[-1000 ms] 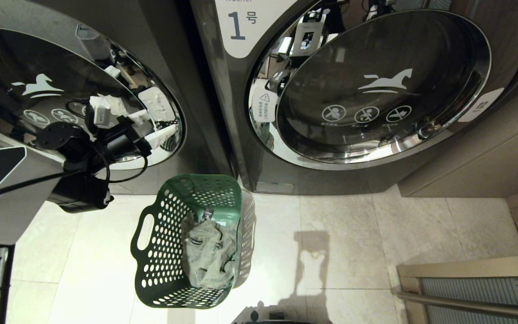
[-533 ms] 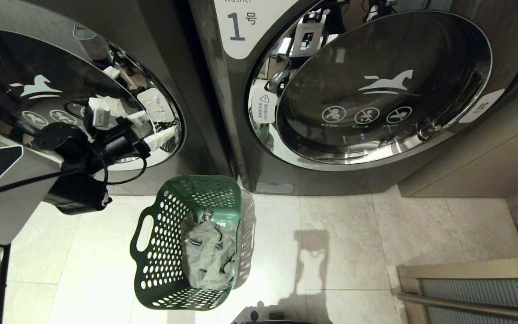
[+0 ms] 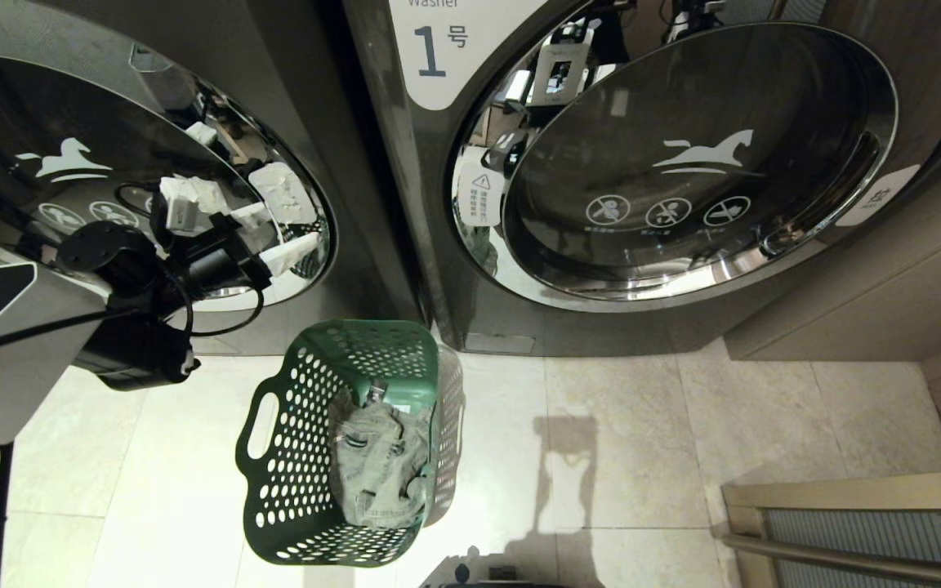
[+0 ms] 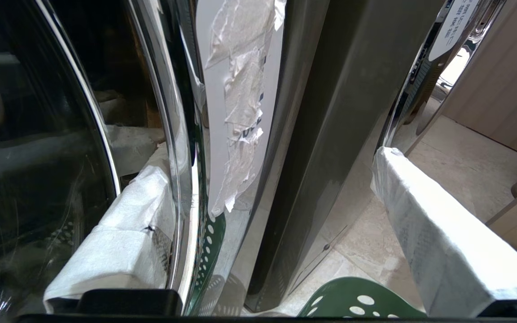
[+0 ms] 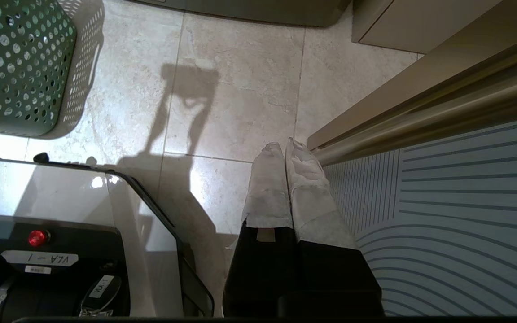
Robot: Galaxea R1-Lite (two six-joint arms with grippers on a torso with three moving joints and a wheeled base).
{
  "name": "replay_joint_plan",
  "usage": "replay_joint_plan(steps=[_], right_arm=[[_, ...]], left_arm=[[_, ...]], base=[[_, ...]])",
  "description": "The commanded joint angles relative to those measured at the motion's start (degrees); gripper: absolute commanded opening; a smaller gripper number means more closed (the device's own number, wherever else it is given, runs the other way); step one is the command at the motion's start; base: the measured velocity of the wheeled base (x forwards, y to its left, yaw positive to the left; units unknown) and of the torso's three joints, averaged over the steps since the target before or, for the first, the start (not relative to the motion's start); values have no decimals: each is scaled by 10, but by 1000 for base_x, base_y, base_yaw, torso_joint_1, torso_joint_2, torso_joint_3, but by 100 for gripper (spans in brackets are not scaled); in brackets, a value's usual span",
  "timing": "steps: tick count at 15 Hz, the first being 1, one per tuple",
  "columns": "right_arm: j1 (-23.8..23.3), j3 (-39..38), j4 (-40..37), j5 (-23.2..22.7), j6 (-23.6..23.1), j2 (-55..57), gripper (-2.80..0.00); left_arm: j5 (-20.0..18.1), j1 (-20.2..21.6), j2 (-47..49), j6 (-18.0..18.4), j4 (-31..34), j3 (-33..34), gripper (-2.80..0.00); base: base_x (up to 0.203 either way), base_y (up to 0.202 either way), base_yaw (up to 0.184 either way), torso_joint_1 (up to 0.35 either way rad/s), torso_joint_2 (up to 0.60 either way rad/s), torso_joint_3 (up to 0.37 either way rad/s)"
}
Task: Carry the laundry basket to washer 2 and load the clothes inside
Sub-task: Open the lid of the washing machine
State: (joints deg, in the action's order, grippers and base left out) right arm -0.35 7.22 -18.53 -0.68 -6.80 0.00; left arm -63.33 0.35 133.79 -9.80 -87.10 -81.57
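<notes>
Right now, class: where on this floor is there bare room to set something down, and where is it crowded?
Free: pale tiles between the laundry basket, the washer marked 1 and the rail. Crowded: the left gripper, open, against the left washer's door.

The left arm reaches forward and up on the robot's left, its wrist a dark bundle of housing and looped cable. Its left claw [image 4: 281, 215] stands wide open, the two white-wrapped fingers [image 4: 438, 242] far apart (one off to each side in the wrist view). The right arm hangs low, pointing downward; the right claw [image 5: 284, 148] is closed, its wrapped fingertips pressed together, gripping nothing.
</notes>
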Motion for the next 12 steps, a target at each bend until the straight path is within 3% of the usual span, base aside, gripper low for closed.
replay_joint_plan(steps=[1, 12], right_arm=[[0, 0, -1, 0, -1, 1, -280], [0, 0, -1, 0, -1, 1, -280]], left_arm=[[-1, -36, -2, 0, -6, 0, 0], [-1, -36, -34, 2, -6, 77, 0]], base=[[0, 0, 0, 0, 0, 0], [0, 0, 0, 0, 0, 0]])
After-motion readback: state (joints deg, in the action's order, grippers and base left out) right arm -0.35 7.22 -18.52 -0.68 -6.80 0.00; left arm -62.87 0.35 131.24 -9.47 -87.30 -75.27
